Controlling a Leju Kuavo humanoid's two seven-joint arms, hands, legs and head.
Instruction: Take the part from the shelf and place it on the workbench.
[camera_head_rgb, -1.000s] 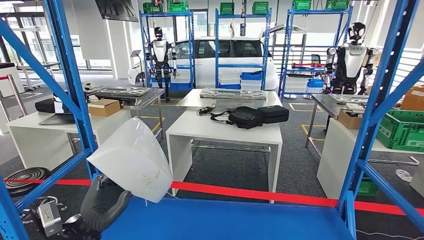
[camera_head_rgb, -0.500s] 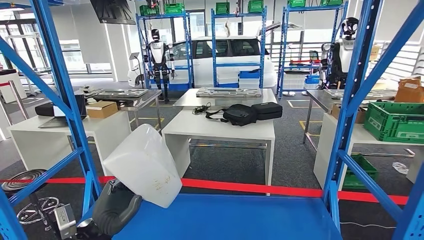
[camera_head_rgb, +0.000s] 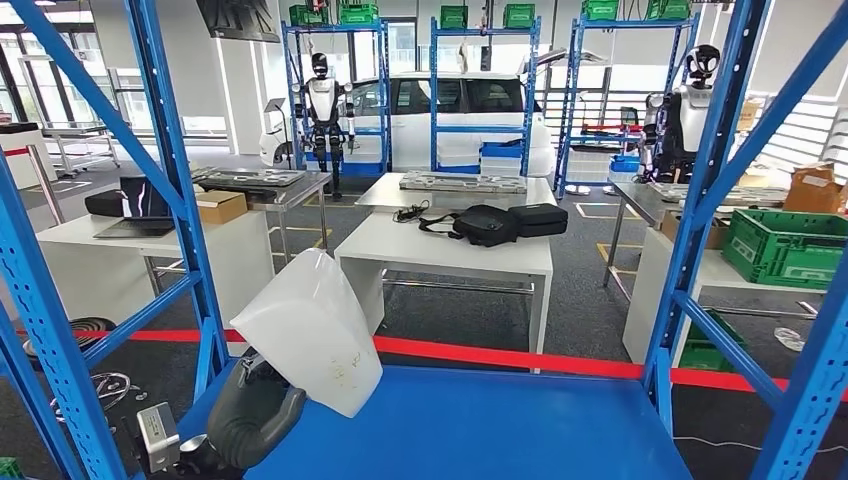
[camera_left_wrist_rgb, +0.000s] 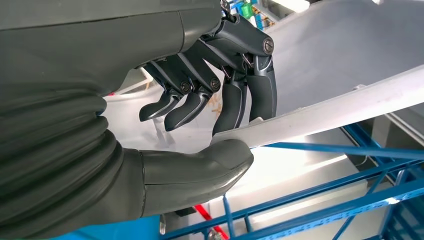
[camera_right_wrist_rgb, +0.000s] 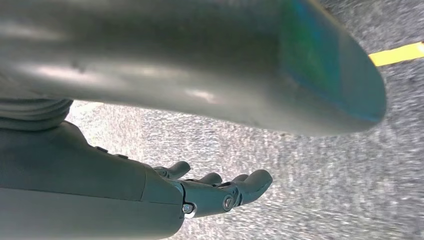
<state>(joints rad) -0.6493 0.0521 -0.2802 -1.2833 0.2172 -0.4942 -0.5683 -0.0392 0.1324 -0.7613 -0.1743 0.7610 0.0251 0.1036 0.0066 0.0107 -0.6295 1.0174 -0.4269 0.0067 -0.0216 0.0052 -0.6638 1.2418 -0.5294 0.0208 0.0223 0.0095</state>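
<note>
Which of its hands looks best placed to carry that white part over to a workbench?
Left. The left hand already grips the white part above the blue shelf; the right hand hangs over the floor.

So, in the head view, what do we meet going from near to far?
Left hand → white part → red floor tape → white table → black bag → white car.

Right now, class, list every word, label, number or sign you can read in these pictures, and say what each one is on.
No text can be read.
White part held by the left hand: small brownish marks, too blurred to read.
Cardboard box on the side table: no legible print.
Green crate: no legible label.
White car: no plate or badge legible.
</note>
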